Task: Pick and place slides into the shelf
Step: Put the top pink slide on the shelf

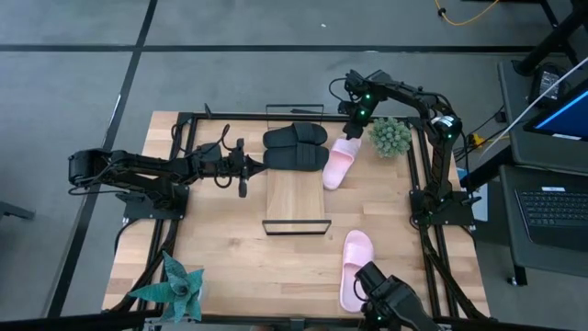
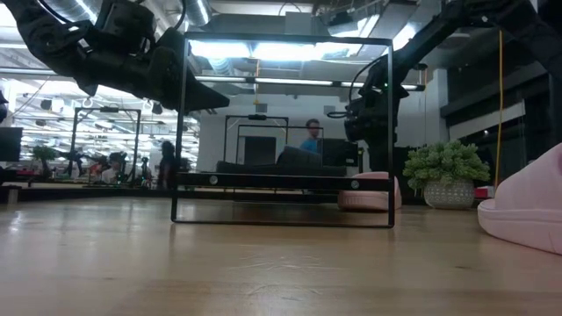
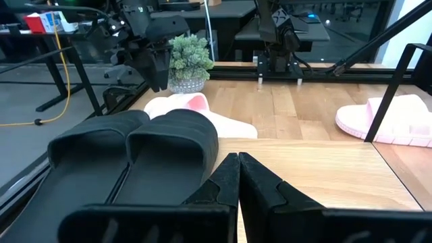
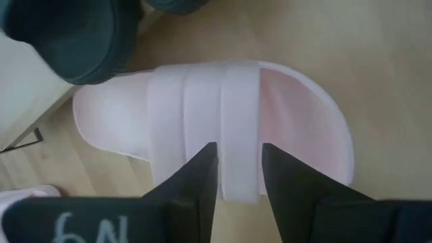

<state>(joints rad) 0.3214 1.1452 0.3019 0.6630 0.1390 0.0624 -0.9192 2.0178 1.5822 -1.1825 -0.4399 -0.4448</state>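
An open-plan robotics lab is indicated by exposed ceiling ducts (image 2: 263,10), rows of workstations, a laptop (image 1: 554,210) and a seated person (image 2: 311,136).

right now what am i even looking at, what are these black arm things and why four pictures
These are two robot arms at a wooden table, filmed by four cameras: one overhead, one at table-top level, and one on each arm's wrist.

A small wooden shelf sits in the middle, with two black slides side by side on its far end. One pink slide lies beside it; another pink slide lies near the front edge. Two potted plants stand at corners.

The left hand is shut and empty, beside the shelf. The right hand is directly above the first pink slide, fingers either side of its strap; it is not gripping it.
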